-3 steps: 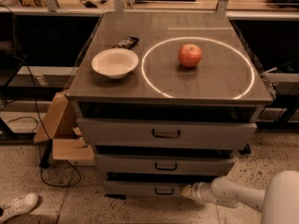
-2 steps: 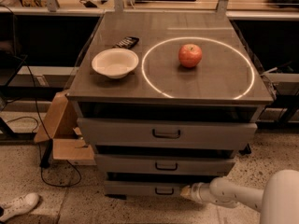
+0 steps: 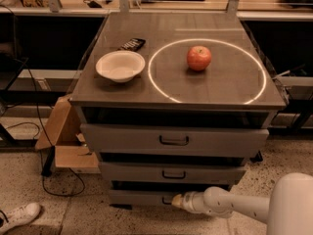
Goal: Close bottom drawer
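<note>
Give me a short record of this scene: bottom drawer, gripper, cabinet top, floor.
bottom drawer: lowest of three, front panel facing out
gripper: low, at that drawer's front, by its handle
cabinet top: white bowl on the left, red apple to its right
floor: cardboard box and white shoe at left

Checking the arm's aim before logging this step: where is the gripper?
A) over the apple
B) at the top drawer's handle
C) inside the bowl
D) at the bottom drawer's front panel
D: the gripper is low down at the front of the bottom drawer, near its middle.
</note>
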`<state>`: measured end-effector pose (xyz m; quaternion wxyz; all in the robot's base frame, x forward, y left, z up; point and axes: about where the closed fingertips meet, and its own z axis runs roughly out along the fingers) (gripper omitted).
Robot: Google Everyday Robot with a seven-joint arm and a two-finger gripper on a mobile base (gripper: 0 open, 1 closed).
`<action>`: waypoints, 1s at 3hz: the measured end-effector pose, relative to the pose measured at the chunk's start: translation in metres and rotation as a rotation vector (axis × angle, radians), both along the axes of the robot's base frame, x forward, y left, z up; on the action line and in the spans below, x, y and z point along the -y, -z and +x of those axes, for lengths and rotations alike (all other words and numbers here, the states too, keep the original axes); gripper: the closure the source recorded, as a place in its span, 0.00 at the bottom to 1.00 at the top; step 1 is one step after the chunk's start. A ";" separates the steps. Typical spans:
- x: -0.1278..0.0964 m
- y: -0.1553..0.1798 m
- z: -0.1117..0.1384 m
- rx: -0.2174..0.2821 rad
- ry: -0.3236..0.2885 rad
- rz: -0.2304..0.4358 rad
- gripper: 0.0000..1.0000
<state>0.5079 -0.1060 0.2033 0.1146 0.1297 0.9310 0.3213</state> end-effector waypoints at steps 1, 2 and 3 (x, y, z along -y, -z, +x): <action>-0.042 -0.014 -0.002 0.043 -0.054 0.030 1.00; -0.048 -0.015 -0.002 0.047 -0.059 0.035 1.00; -0.032 -0.003 0.007 0.015 -0.006 0.017 1.00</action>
